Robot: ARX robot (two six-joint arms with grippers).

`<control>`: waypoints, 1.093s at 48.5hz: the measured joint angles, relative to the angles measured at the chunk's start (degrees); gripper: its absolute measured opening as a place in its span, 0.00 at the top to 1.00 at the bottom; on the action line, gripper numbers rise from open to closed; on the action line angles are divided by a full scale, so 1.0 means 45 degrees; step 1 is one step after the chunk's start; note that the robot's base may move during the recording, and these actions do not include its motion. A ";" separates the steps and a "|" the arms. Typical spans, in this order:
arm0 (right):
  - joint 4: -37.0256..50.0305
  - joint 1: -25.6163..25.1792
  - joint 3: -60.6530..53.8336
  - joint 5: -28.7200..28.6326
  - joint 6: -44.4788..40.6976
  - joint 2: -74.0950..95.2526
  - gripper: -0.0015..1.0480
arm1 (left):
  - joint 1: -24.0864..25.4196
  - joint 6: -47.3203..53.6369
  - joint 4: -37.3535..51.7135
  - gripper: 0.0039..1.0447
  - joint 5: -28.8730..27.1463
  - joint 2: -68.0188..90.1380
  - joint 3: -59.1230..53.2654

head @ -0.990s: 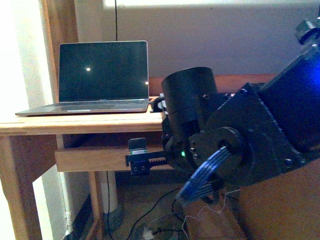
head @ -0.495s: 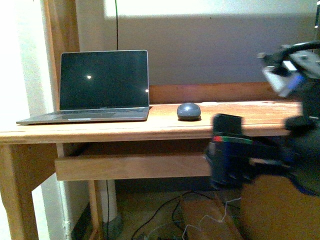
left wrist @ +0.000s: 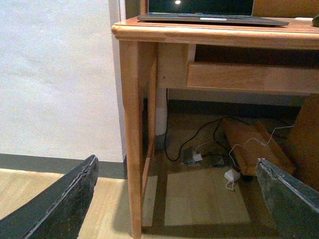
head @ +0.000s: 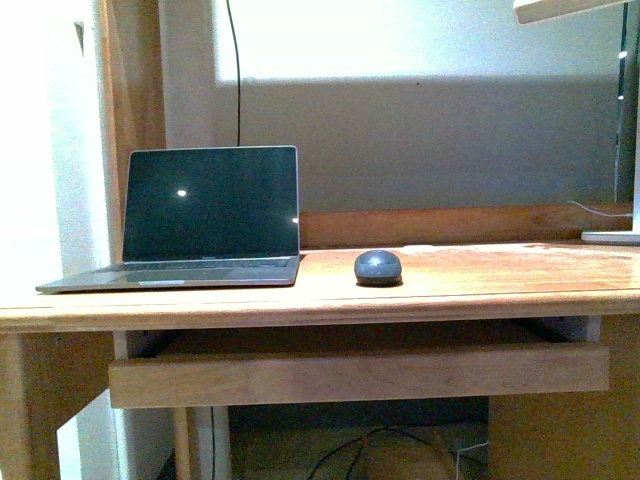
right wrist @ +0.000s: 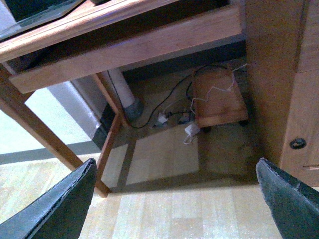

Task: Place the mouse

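Note:
The dark grey mouse (head: 378,267) sits on the wooden desk (head: 480,285), just right of the open laptop (head: 205,220). Neither arm shows in the front view. My left gripper (left wrist: 179,199) is open and empty, low near the floor in front of the desk's leg (left wrist: 132,139). My right gripper (right wrist: 177,199) is open and empty, also low, looking under the desk. The mouse's edge barely shows in the left wrist view (left wrist: 316,21).
A drawer front (head: 355,375) hangs under the desk top. Cables and a power adapter (left wrist: 232,175) lie on the floor beneath, next to a low wooden board on wheels (right wrist: 218,99). A wooden cabinet (right wrist: 279,84) stands beside the desk. A lamp base (head: 612,237) stands at the desk's far right.
The right arm, which filled the front view's right side, has dropped out of view, uncovering the mouse on the desk. The camera view has shifted upward a little.

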 joint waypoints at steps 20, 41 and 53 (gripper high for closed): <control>0.2249 -0.3031 -0.1982 0.0675 -0.3735 -0.2016 0.74 | 0.0000 0.0005 0.0000 0.07 0.0010 -0.0005 0.0000; 0.2370 -0.3036 -0.2618 0.0665 -0.3886 -0.2720 0.97 | 0.0000 0.0000 0.0000 0.07 0.0000 -0.0005 0.0000; 0.2370 -0.3036 -0.2618 0.0665 -0.3910 -0.2725 0.59 | 0.0000 0.0000 0.0000 0.07 0.0005 -0.0005 0.0000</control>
